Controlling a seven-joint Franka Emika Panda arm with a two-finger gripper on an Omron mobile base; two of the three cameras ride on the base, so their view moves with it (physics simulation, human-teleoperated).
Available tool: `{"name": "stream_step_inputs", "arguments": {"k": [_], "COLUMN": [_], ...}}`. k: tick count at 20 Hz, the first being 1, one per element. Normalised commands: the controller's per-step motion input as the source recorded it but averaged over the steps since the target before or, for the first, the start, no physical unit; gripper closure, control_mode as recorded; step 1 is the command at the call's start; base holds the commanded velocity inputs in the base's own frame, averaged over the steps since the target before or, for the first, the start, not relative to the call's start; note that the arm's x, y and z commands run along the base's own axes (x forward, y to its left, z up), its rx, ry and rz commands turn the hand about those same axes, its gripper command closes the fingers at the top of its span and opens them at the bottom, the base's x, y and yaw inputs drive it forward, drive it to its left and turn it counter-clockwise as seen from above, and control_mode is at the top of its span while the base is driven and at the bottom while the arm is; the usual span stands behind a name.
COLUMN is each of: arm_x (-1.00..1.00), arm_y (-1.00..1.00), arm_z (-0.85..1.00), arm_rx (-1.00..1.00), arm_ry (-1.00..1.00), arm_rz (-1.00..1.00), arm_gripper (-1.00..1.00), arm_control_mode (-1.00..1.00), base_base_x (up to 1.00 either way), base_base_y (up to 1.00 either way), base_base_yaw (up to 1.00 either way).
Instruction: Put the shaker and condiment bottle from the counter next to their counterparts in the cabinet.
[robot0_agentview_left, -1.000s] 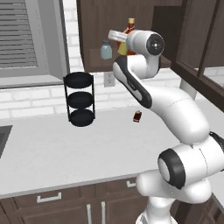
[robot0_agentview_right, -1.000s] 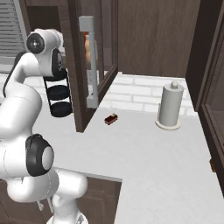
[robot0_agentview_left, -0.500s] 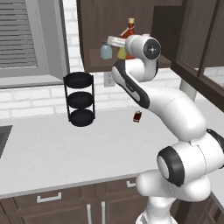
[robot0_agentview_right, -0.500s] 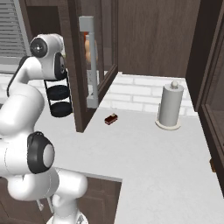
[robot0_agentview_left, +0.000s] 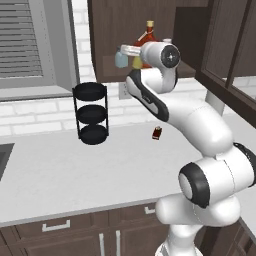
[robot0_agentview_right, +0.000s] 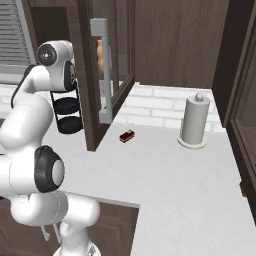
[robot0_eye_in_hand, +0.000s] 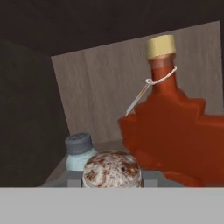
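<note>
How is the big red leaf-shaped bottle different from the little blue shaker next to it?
The red maple-leaf bottle is much taller and wider than the pale blue shaker. The bottle is flat and leaf-shaped with jagged edges; the shaker is a plain round cylinder. The bottle has a tan-yellow cap on a narrow neck with a string tied around it; the shaker has a broad grey cap. Both stand upright inside the dark cabinet.

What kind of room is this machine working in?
It looks like a home kitchen. A speckled counter runs over dark drawers, a brown wall cabinet holds a red maple-leaf bottle, and a paper towel holder stands by the white brick wall.
</note>
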Motion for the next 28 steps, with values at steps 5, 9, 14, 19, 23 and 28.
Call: {"name": "stream_step_inputs", "arguments": {"k": [5, 9, 14, 19, 23, 28], "arm_x": [0.19, 0.19, 0.19, 0.15, 0.0, 0.0], "arm_y": [0.14, 0.08, 0.0, 0.0, 0.01, 0.0], "arm_z": [-0.18, -0.12, 0.0, -0.01, -0.19, -0.19], "arm_rx": [-0.11, -0.09, -0.03, -0.01, -0.02, -0.02], "arm_ry": [0.07, 0.02, 0.01, 0.01, 0.02, 0.01], "arm_rz": [0.05, 0.04, 0.04, 0.04, 0.04, 0.03], "arm_gripper": [1.0, 1.0, 1.0, 1.0, -1.0, -1.0], "arm_control_mode": [-1.0, -1.0, -1.0, -1.0, -1.0, -1.0], "base_base_x": [0.0, 0.0, 0.0, 0.0, 0.0, 0.0], "base_base_y": [0.0, 0.0, 0.0, 0.0, 0.0, 0.0], "base_base_yaw": [0.0, 0.0, 0.0, 0.0, 0.0, 0.0]}}
